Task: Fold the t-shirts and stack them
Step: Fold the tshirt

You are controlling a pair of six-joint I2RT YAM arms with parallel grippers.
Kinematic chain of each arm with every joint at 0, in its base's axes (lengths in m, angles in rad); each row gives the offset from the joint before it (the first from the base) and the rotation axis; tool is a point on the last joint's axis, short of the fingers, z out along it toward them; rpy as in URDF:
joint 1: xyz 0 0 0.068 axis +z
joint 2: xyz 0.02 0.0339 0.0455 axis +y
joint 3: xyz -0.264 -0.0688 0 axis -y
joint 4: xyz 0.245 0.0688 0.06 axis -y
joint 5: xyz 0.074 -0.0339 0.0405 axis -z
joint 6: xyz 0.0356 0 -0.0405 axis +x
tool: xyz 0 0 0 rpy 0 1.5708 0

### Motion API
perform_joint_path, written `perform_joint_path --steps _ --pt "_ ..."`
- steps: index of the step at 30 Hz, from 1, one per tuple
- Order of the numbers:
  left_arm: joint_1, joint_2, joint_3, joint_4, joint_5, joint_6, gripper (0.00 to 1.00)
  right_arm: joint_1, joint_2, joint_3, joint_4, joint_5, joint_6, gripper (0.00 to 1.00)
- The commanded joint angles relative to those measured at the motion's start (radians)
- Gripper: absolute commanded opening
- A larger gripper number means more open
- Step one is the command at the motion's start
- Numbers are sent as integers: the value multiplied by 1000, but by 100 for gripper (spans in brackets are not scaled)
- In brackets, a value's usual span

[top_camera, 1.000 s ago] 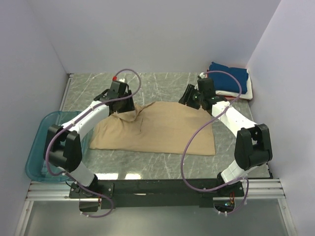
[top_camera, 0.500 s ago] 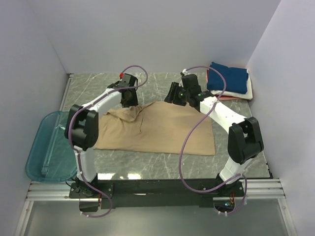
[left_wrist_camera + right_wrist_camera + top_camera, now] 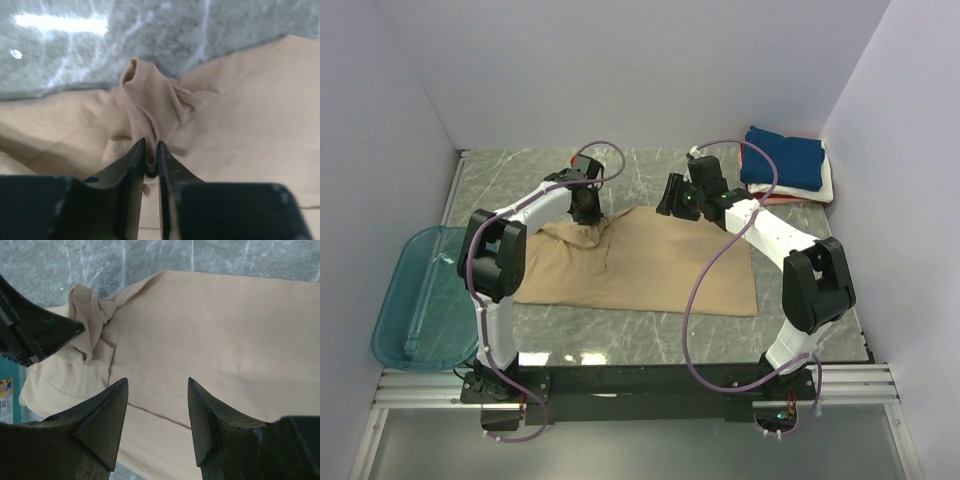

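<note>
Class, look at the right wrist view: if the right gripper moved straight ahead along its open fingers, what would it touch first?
Most likely the tan t-shirt: the right gripper points down at the spread cloth, jaws open, with nothing in between. How far off the cloth lies, I cannot tell.

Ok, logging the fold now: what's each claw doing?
Left claw: closed on a bunched ridge of the tan cloth t-shirt.
Right claw: open, holding nothing.
</note>
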Motion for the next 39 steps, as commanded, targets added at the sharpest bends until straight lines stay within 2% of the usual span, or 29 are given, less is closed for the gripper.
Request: perform_joint_path --steps 1,2,4,10,13,18,25,30,34,39 --pt "-27 -88 -25 26 56 12 16 0 -46 -17 23 27 -12 58" --pt "-30 -103 -35 28 73 10 11 0 -53 -23 23 33 -10 58" --pt "-48 -134 -67 38 78 4 8 0 -61 -31 26 39 -10 58" --pt "-111 -202 -150 58 107 -5 9 0 -73 -46 23 53 -12 58" --pt "-146 -226 -188 57 99 -5 15 0 -78 -54 26 54 -13 58" --pt "-186 -263 -268 75 99 -22 33 0 -86 -65 26 56 -13 58" --pt "-186 -412 -381 98 72 -77 43 0 -101 -85 34 51 -18 58" --pt "-176 -429 -314 33 -136 -116 46 5 -90 -86 42 39 -15 58" --pt "-169 -290 -161 -46 -190 -70 48 6 -90 -88 39 43 -15 58" --pt "-171 -121 -42 -96 -191 20 50 8 -99 -95 40 42 -15 58"
